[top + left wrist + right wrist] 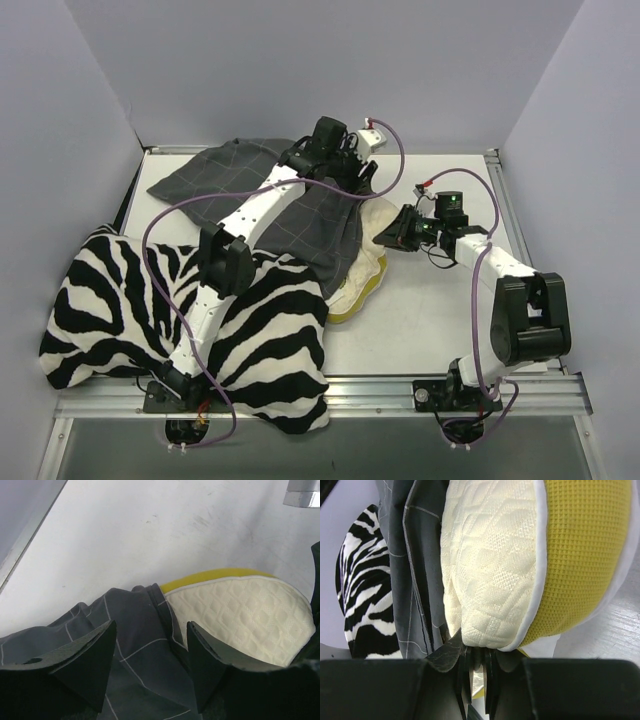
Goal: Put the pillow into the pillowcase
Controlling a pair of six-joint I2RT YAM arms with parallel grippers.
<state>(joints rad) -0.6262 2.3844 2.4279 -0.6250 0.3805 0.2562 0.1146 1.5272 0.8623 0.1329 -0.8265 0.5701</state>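
The pillow [366, 268], cream and quilted with a yellow side edge, lies mid-table, its left part covered by the dark grey checked pillowcase [305, 215]. My right gripper [396, 232] is shut on the pillow's right edge; in the right wrist view the fingers pinch that edge of the pillow [495, 565] right at the gripper [477, 649]. My left gripper [335, 158] hangs at the far side, open. In the left wrist view that gripper [151, 626] stands just over the pillowcase [135, 645], nothing between its fingers, with the pillow [245, 612] beside the right finger.
A large zebra-striped cushion [110, 300] fills the near left of the table, under the left arm, and shows behind the pillowcase [400, 570] in the right wrist view [362, 595]. A metal rail [380, 390] runs along the near edge. Grey walls close in the sides and back.
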